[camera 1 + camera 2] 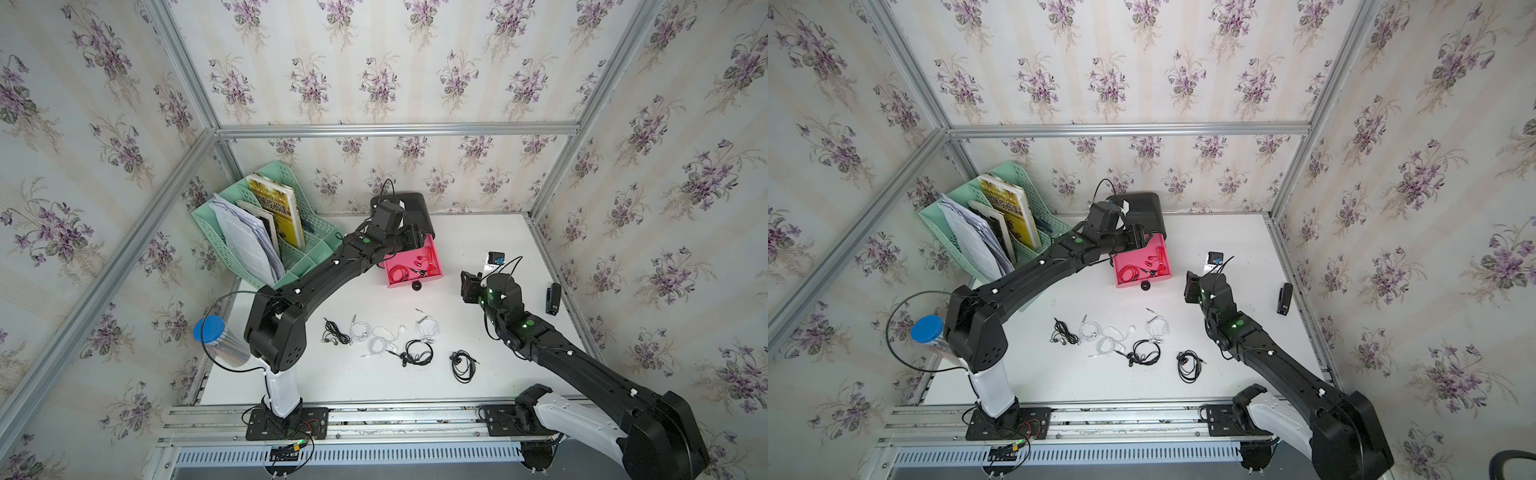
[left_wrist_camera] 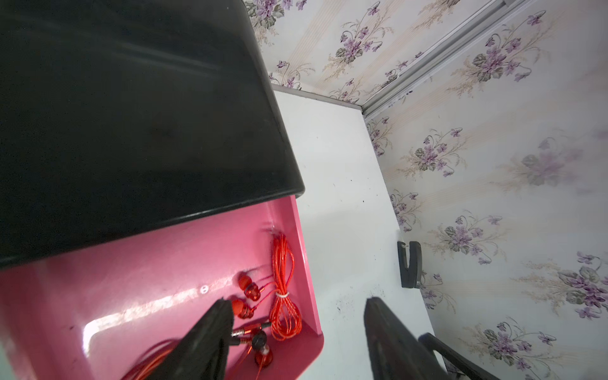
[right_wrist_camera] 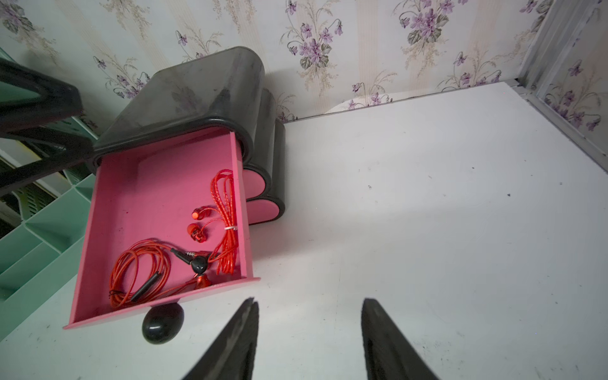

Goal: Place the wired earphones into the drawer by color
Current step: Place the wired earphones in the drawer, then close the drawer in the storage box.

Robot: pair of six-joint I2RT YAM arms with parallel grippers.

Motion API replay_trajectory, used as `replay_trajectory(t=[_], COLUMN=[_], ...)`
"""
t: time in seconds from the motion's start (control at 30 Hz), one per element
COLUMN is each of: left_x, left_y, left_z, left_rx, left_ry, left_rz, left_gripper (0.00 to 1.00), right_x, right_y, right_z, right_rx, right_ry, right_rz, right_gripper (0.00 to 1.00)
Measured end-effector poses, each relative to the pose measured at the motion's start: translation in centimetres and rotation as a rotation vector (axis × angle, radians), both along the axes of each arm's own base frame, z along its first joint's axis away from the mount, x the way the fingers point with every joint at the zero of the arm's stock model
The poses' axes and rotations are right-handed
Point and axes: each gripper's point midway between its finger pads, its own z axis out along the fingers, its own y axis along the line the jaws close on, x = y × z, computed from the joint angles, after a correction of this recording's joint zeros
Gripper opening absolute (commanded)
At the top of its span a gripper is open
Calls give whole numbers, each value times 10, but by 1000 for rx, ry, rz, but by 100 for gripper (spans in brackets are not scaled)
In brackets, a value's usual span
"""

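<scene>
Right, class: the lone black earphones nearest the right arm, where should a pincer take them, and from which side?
Take the black earphones from straight above, probably pinching across one side of the loop: it lies flat on the table, strands bunched.

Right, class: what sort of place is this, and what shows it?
Probably a robot test booth dressed as a home desk: aluminium frame, floral wallpaper, green file rack.
</scene>
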Motion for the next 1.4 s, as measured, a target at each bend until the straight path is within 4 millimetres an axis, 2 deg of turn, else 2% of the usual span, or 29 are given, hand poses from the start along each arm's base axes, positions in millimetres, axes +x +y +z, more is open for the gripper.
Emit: replay_trajectory(t=[0.07,0.1,0.23,0.5,0.73,0.9,1.1,1.4], left_x=[-10,-16,-40,-83,-114,-125,-132,-133], left_y=[9,16,45,100,138,155,166,171], left_z=[7,11,15,3,-40,-61,-83,-72], left_rx=[6,13,59,202,339,403,464,472], left_ry=[-16,-29,-72,-165,-197,-228,-253,-316], left_rz=[6,13,47,77,82,87,76,88], left_gripper=[97,99,99,99,99,99,99,99], right_x=[0,0,2,2,-14,-18,-20,-15], right_y=[6,9,24,61,98,106,116,132], right_z=[-5,-8,-20,-38,-55,-66,-75,-75], right_rx=[5,8,25,125,167,167,151,151], right_ry=[16,26,69,159,235,265,275,253], right_rz=[27,42,107,240,344,328,325,340], right_gripper=[54,54,54,52,50,49,49,49])
